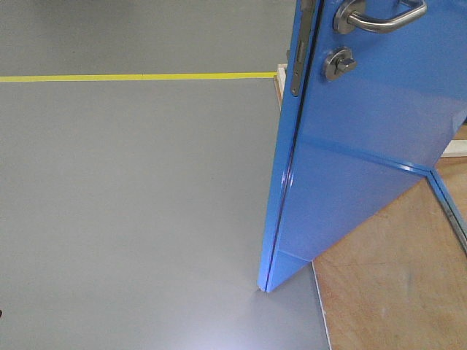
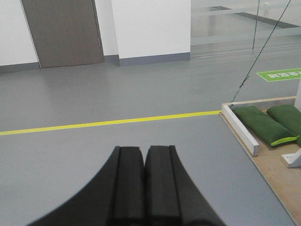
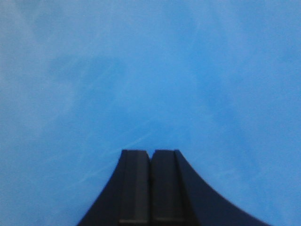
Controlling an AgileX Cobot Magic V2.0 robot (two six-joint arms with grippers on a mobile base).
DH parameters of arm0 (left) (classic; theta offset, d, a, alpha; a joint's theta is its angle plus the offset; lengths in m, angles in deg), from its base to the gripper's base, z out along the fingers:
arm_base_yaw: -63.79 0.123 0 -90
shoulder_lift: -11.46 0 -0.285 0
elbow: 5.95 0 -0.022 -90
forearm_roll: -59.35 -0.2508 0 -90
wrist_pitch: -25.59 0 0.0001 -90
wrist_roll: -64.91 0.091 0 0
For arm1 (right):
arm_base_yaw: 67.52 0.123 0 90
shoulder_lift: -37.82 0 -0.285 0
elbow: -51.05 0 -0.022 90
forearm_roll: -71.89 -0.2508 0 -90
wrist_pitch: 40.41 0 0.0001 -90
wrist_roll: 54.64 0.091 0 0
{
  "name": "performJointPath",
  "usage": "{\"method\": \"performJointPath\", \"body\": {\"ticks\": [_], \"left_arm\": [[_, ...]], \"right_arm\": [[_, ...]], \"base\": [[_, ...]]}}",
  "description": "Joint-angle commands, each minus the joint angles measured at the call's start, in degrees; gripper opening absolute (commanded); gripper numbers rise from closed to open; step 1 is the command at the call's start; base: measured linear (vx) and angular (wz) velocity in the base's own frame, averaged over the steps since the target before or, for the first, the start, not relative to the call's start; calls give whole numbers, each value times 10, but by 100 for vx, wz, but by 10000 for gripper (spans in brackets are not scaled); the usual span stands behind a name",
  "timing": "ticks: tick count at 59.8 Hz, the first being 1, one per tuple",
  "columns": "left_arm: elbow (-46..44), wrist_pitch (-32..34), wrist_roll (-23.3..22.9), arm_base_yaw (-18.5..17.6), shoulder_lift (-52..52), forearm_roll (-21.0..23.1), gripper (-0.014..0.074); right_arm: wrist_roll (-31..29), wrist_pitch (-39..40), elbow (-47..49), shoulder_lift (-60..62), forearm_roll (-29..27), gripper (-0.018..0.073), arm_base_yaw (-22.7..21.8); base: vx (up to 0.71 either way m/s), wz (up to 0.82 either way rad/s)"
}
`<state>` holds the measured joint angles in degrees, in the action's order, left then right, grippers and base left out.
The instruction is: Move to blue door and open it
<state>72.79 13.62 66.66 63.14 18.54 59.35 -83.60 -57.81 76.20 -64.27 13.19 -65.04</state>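
The blue door (image 1: 365, 146) stands ajar at the right of the front view, its free edge towards me. Its silver lever handle (image 1: 379, 16), round thumb-turn lock (image 1: 339, 64) and metal latch plate (image 1: 298, 62) show near the top. The door's glossy blue face (image 3: 150, 70) fills the right wrist view, close in front of my right gripper (image 3: 150, 153), which is shut and empty. My left gripper (image 2: 144, 149) is shut and empty, pointing over the grey floor; no blue door shows in that view. Neither gripper shows in the front view.
A yellow floor line (image 1: 131, 76) crosses the grey floor, also in the left wrist view (image 2: 108, 123). A plywood base (image 1: 387, 292) lies under the door. A white wooden beam (image 2: 240, 129) and green sandbags (image 2: 261, 125) sit on the base at right. A grey door (image 2: 63, 30) is far back.
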Motion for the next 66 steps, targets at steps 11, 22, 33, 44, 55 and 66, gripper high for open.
{"method": "performJointPath", "body": {"ticks": [11, 22, 33, 44, 55, 66], "left_arm": [[3, 48, -2, -4, -8, 0, 70], [3, 48, -2, -4, -8, 0, 70], [3, 48, -2, -4, -8, 0, 70], [3, 48, -2, -4, -8, 0, 70], [3, 48, -2, -4, -8, 0, 70], [3, 48, -2, -4, -8, 0, 70]], "right_arm": [[-5, 37, 16, 19, -12, -8, 1], [-5, 37, 16, 19, -12, -8, 1], [-5, 37, 16, 19, -12, -8, 1], [-5, 37, 16, 19, -12, -8, 1], [-5, 37, 16, 19, -12, -8, 1], [-5, 37, 16, 19, -12, -8, 1]], "base": [[0, 0], [0, 0], [0, 0], [0, 0], [0, 0], [0, 0]]}}
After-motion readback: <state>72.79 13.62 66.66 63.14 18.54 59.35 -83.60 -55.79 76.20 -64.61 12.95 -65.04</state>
